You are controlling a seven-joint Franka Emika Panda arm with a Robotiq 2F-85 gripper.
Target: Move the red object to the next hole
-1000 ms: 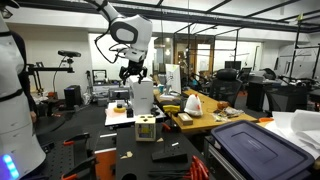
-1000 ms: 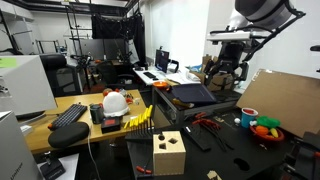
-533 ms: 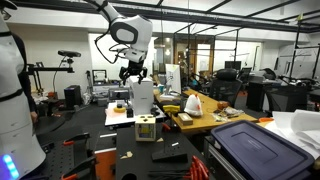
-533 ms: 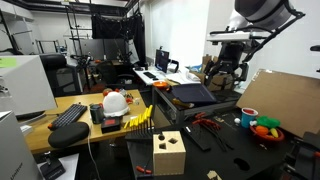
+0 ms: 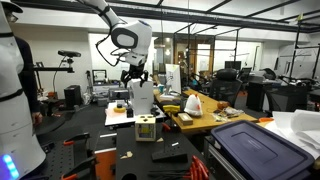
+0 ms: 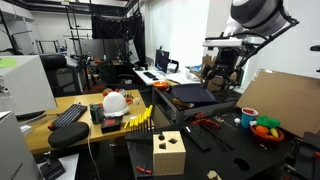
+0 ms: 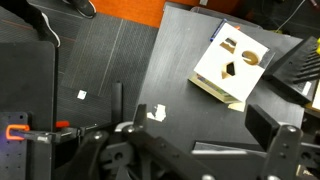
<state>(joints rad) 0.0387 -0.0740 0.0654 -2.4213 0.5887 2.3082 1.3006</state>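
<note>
Jaws of the gripper (image 5: 135, 76) stand apart and hold nothing. The gripper hangs high above the dark tabletop (image 5: 128, 146) in both exterior views. In the wrist view, from left to right, there is a small red hooked item (image 7: 14, 129) at the lower left edge, its kind unclear. Next come two white scraps (image 7: 82, 95) lying apart, one on the floor and one on the tabletop. At upper right is the wooden block (image 7: 232, 65), its top face cut with several differently shaped holes. The red object of the task cannot be picked out with certainty, and what fills the holes is too small to tell. In an exterior view, from left to right, a keyboard (image 6: 70, 113) and a hard hat (image 6: 115, 101) precede the block, which is at the front. The gripper is raised well above and to the right of the block, and a blue cup (image 6: 248, 117) stands further right.
</note>
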